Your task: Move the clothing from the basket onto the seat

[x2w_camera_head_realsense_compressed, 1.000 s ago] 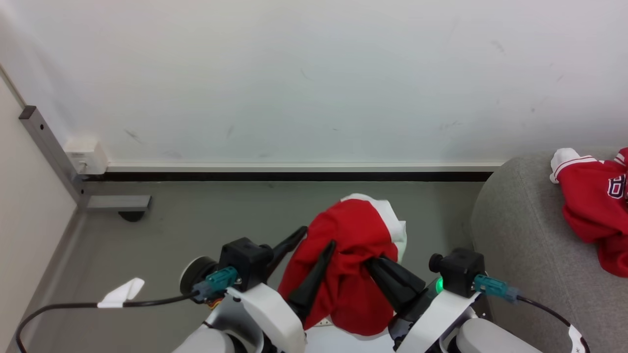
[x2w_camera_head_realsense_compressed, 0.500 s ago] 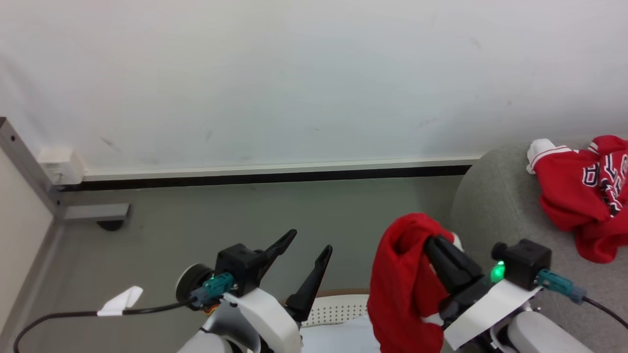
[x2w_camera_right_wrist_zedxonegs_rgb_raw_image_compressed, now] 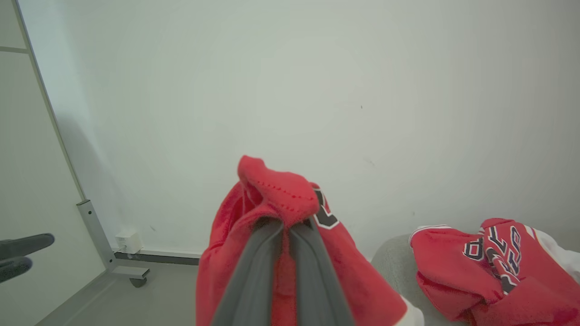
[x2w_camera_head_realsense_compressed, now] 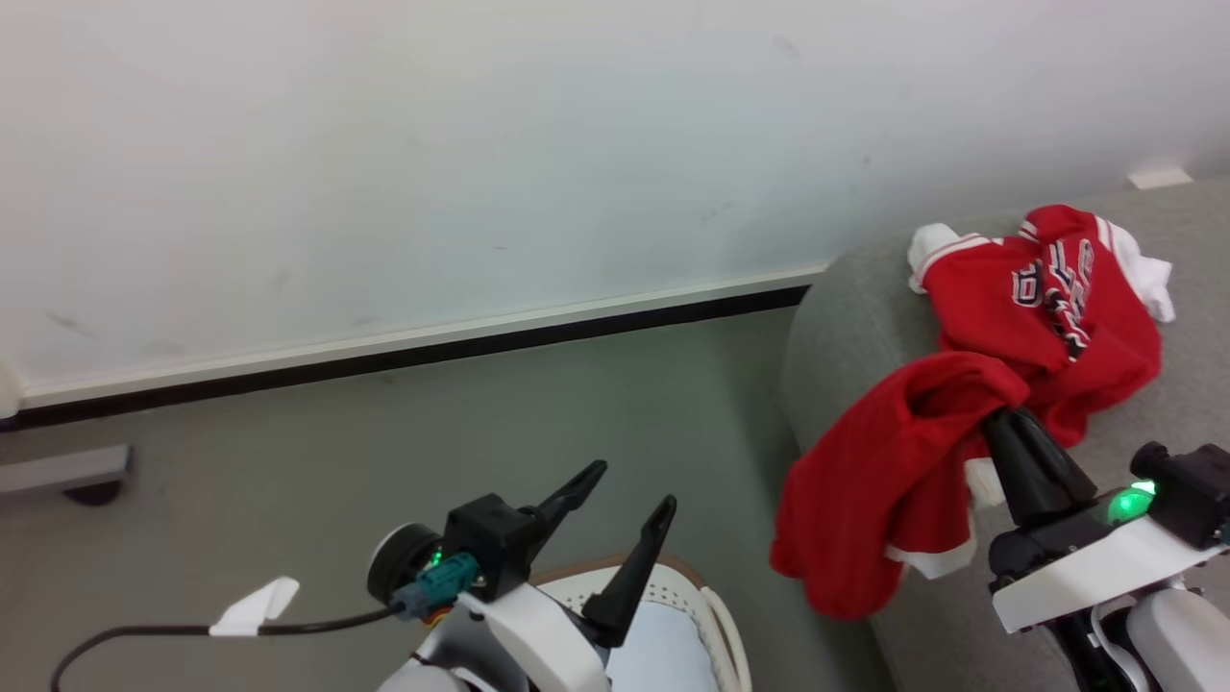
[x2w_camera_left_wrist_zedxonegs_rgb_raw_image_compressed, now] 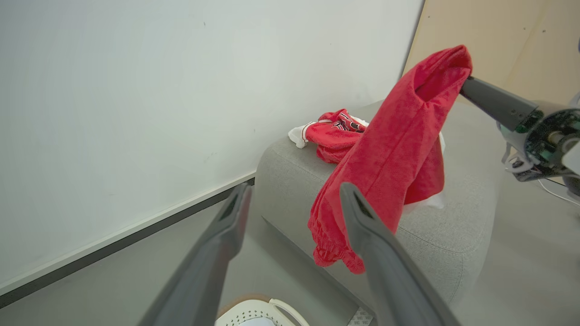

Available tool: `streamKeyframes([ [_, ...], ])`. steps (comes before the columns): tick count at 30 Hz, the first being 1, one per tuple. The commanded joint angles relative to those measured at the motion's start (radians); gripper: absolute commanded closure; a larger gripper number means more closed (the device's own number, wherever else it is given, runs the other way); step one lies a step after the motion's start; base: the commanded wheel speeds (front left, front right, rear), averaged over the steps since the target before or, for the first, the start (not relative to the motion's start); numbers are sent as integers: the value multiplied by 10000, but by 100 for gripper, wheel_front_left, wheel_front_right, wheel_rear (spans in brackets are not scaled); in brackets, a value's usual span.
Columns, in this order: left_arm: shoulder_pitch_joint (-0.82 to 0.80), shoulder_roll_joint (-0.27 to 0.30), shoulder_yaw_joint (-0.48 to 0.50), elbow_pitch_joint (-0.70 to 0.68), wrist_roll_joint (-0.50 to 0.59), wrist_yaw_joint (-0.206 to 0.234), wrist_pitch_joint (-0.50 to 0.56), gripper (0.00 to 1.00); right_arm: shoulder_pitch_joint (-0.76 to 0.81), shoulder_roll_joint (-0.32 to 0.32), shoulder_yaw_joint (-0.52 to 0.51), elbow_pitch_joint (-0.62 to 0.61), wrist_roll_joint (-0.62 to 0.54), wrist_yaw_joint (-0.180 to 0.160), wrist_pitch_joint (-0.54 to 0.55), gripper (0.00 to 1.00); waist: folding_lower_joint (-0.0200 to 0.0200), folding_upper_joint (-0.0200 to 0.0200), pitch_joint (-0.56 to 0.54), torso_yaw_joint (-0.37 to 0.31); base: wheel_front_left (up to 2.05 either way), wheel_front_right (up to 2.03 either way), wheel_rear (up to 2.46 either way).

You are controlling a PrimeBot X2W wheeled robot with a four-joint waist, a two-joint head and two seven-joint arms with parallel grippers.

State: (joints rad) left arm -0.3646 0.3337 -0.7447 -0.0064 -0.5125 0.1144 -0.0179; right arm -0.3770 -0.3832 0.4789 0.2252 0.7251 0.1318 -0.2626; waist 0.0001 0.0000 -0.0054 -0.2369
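Our right gripper (x2w_camera_head_realsense_compressed: 1004, 423) pinched a bright red soft garment with white trim (x2w_camera_head_realsense_compressed: 884, 481), dangling over the rounded edge of the light grey fabric sofa (x2w_camera_head_realsense_compressed: 846, 317). Our left gripper (x2w_camera_head_realsense_compressed: 635, 485) stood open near the cream perforated basket (x2w_camera_head_realsense_compressed: 673, 581). Released here, we judged, the garment might slide floorward.

The right gripper (x2w_camera_right_wrist_zedxonegs_rgb_raw_image_compressed: 287, 224) has its fingertips buried under a fold of the clothing (x2w_camera_right_wrist_zedxonegs_rgb_raw_image_compressed: 276, 194); in the head view the same tips vanish into the red cloth. The clothing's lower part runs off the bottom edge of the right wrist view. The basket (x2w_camera_head_realsense_compressed: 716, 615) is cut by the bottom edge of the head view and half covered by the left arm (x2w_camera_head_realsense_compressed: 538, 644). The seat (x2w_camera_head_realsense_compressed: 855, 317) runs out past the right edge. The lettering on the second red garment (x2w_camera_head_realsense_compressed: 1043, 288) lying there is crumpled and cannot be read. The left gripper (x2w_camera_right_wrist_zedxonegs_rgb_raw_image_compressed: 36, 251) is clipped by the right wrist view's left edge
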Motion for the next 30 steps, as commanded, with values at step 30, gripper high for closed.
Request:
streamKeyframes([
  [30, -1882, 564, -188, -1952, 570, -828, 509, 0, -6859, 1017, -7442, 2584, -3444, -23, 1387, 100, -1, 0, 4539, 543, 0, 0, 0],
])
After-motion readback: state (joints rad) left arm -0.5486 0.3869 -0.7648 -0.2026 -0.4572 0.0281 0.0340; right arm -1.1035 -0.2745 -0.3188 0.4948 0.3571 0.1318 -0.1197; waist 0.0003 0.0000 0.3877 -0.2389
